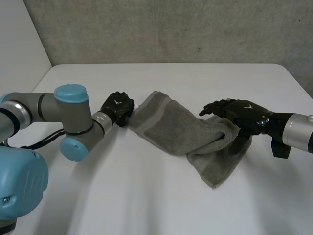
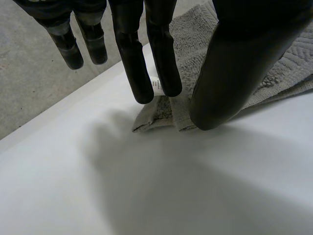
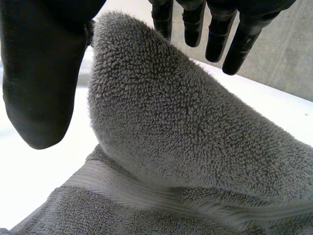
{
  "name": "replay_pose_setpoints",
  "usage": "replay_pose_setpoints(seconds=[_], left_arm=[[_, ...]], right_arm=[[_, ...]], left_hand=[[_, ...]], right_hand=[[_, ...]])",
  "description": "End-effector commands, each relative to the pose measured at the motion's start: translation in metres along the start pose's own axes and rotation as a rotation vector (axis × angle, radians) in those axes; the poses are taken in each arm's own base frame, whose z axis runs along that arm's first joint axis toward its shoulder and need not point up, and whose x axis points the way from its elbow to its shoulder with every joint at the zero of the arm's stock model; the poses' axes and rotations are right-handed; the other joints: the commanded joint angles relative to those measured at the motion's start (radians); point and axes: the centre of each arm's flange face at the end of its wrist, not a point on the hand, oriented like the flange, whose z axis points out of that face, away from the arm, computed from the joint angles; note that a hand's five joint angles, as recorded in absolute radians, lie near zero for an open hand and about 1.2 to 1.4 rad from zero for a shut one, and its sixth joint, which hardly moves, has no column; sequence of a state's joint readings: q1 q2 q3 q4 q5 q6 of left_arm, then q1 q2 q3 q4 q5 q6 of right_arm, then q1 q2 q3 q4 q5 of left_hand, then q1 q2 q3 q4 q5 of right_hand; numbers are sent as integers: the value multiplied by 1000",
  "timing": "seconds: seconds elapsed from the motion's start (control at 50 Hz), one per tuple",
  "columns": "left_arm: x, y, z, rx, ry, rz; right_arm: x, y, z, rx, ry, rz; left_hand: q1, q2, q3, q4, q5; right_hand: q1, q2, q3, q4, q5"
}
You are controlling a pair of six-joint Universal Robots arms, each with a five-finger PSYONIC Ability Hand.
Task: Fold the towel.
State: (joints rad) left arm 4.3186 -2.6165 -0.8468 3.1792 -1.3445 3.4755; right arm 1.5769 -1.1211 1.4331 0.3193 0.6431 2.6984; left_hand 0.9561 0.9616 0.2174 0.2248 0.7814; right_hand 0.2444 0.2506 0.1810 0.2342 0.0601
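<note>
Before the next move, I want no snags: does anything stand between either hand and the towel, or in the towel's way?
Nothing visible does. The left hand touches the towel at one corner, the right hand is against its bunched opposite end, and nothing else lies on the table around it.

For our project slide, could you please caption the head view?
Left robot hand at one corner of a rumpled grey towel, right robot hand over its bunched other end.
</note>
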Motion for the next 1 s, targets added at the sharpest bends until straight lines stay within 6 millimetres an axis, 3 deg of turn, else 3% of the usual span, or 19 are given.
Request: replay_pose_setpoints(seconds=[0.02, 0.28, 0.36, 0.38, 0.62, 0.82, 0.84, 0.86, 0.88, 0.9, 1.0], left_arm=[[1, 2, 0, -8, 7, -2], [4, 5, -2, -26, 15, -3], [4, 5, -2, -27, 17, -3], [4, 4, -3, -24, 18, -4], [-8, -46, -25, 60, -15, 11], [-3, -58, -50, 69, -7, 21], [-3, -56, -49, 80, -11, 24], [-3, -56, -49, 80, -11, 24], [-3, -52, -46, 85, -14, 25], [-3, -45, -41, 80, -15, 24], [-2, -21, -29, 25, -12, 8]], right_arm=[[0, 0, 0, -2, 0, -4], [1, 0, 0, 0, 3, -6], [1, 0, 0, -1, 4, -5], [1, 0, 0, -1, 4, -5], [0, -1, -1, -5, 2, 0], [-1, -7, -5, 8, 16, -8], [-2, -9, -6, 12, 15, -12], [-2, -9, -6, 12, 15, -12], [-2, -10, -6, 13, 15, -14], [-3, -9, -6, 11, 11, -11], [-6, -7, -5, 7, 3, -5]], left_hand=[[15, 9, -43, -50, 15], [38, 33, -43, -50, 38], [288, 282, -43, -50, 288], [439, 433, -43, -50, 439], [440, 435, -43, -50, 440], [440, 435, -43, -50, 440], [118, 112, -43, -50, 118], [115, 109, -43, -50, 115], [-260, -266, -43, -50, -260], [-354, -360, -43, -50, -354], [-352, -358, -43, -50, -352]], right_hand=[[-70, -76, -7, -60, -60], [-70, -76, -7, -60, -60], [-70, -76, -7, -60, -60], [-70, -76, -7, -60, -60], [-70, -76, -7, -60, -60], [-70, -76, -7, -60, -60], [-70, -76, -7, -60, -60], [-70, -76, -7, -60, -60], [-70, -76, -7, -60, -60], [-70, -76, -7, -60, -60], [-70, -76, -7, -60, -60]])
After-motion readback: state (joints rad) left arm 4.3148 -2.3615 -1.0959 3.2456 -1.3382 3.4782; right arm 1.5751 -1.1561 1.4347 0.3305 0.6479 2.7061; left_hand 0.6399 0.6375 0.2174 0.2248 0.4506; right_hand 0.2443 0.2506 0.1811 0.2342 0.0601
